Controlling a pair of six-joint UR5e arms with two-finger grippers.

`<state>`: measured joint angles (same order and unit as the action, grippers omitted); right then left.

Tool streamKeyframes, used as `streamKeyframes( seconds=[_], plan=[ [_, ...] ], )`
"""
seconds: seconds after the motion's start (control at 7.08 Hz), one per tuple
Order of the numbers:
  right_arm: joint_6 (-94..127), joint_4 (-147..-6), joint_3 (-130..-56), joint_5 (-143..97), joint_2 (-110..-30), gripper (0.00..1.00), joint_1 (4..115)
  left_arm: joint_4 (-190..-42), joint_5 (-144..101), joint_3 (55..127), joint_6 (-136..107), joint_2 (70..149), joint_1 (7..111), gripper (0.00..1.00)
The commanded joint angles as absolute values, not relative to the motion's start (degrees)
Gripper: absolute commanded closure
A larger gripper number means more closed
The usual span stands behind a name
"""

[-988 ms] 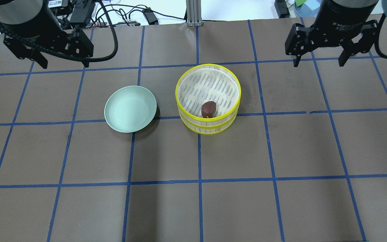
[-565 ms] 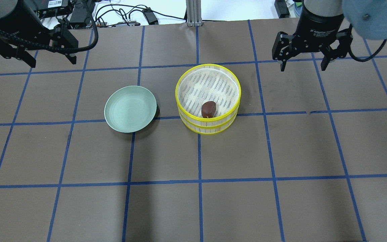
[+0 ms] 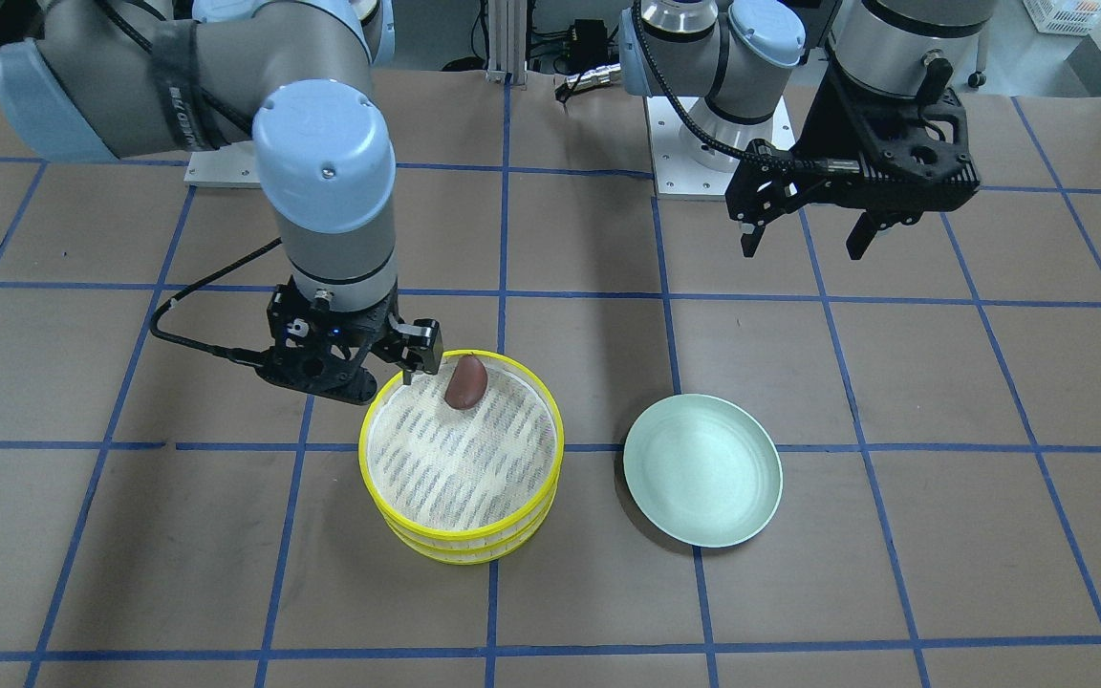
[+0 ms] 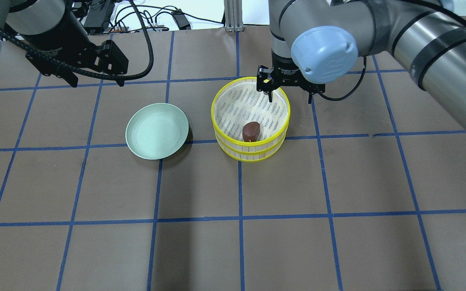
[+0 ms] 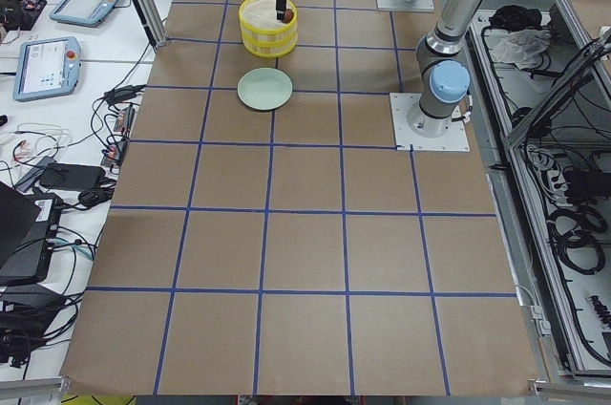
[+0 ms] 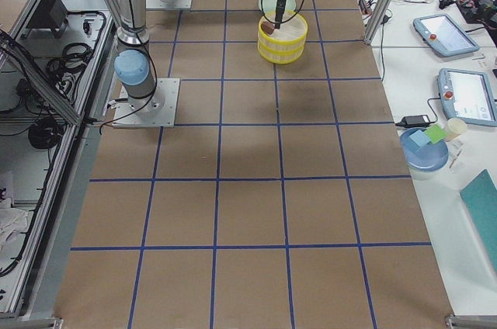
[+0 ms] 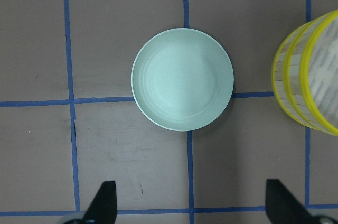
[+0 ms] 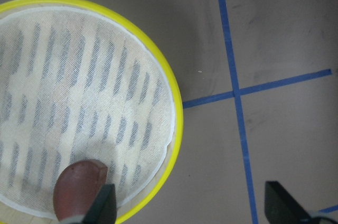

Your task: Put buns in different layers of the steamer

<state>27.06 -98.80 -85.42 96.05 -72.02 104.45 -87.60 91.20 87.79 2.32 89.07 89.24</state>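
A blue-gridded brown surface (image 4: pixel 338 182) is carrying everything, cables (image 4: pixel 152 18) trailing beyond it. Well left of the steamer (image 4: pixel 250 152) the left fingers (image 7: pixel 104 203) are hanging wide apart, empty; a green plate (image 4: pixel 157 131) is lying just left of it. The dark bun (image 4: pixel 251 131) is sitting in its top tray; the right fingers (image 4: pixel 270 96), spread empty, are straddling its rim

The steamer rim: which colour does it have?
Bright yellow. The steamer rim shows best in the overhead exterior view.
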Motion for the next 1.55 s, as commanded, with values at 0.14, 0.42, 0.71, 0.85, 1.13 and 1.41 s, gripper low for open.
streamKeyframes(
  seconds=[0.14,0.42,0.71,0.85,1.13,1.41],
  plan=[
    [25.4,-103.7,-86.9,96.7,-71.3,0.05,104.8,-87.6,91.2,87.9,2.3,89.0,89.7,0.00],
    [24.2,-102.9,-86.8,97.0,-72.8,0.05,103.0,-87.9,91.2,87.9,2.3,88.9,89.7,0.00],
    [18.2,-94.7,-86.9,96.4,-82.7,0.03,100.6,-87.9,91.4,87.9,2.3,88.9,89.7,0.00],
    [13.0,-92.2,-87.0,96.6,-87.2,0.03,100.4,-87.9,91.4,87.9,2.3,88.9,89.7,0.00],
    [7.4,-87.5,-87.1,96.7,-93.5,0.03,98.3,-88.1,91.4,87.9,2.3,88.6,89.7,0.00],
    [3.6,-86.0,-86.9,95.4,-94.9,0.04,94.3,-88.4,90.9,87.9,2.3,88.6,89.6,0.00]
  ],
)
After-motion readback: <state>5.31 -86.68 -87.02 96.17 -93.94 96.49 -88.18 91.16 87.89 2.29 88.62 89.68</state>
